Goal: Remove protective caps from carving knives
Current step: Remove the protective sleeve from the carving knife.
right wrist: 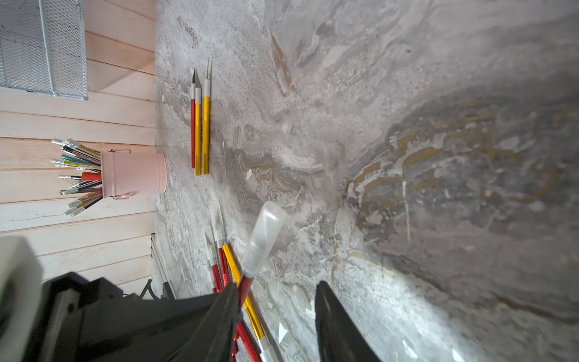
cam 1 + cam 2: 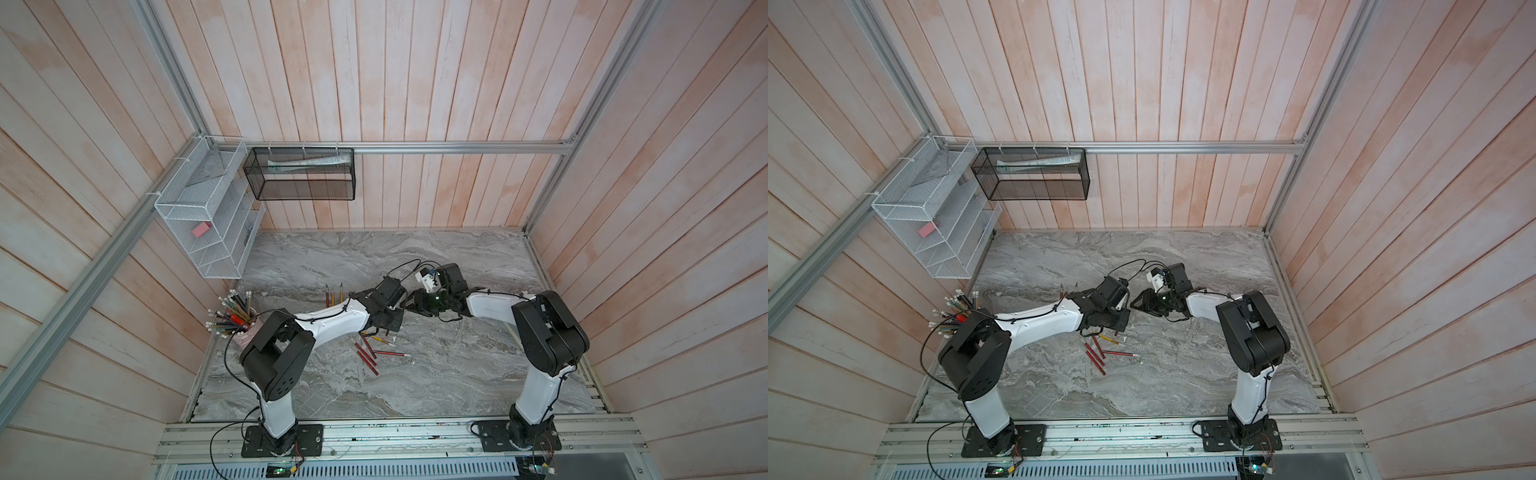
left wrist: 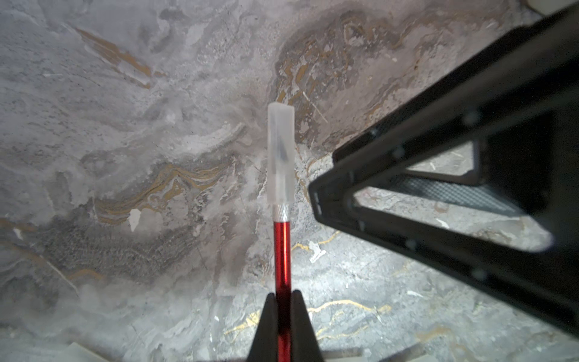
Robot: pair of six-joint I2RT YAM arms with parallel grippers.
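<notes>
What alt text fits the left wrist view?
The left jaws are shut on a red-handled knife, its cloudy plastic cap on the blade end, pointing out over a grey marbled table. The black right jaws sit close beside the cap, with a gap showing between them.

1. Three uncapped carving knives [image 1: 198, 131] are counted in a row on the marble, one red and two yellow.
2. One red knife [image 3: 282, 250] is counted off the table, with one protective cap [image 3: 281, 153] fitted on it.
3. About five are counted in the heap of knives [image 2: 368, 352]. An exact figure is prevented by overlap, and at least two capped tips [image 1: 216, 221] are made out there.
4. One pink cup [image 1: 133, 174] is counted, but its pencils [image 1: 78, 156] are too crowded to be tallied.
5. Two wire holders are counted: one white rack [image 2: 199, 216] and one black basket [image 2: 299, 174].
6. One pink eraser [image 2: 201, 229] is counted.
</notes>
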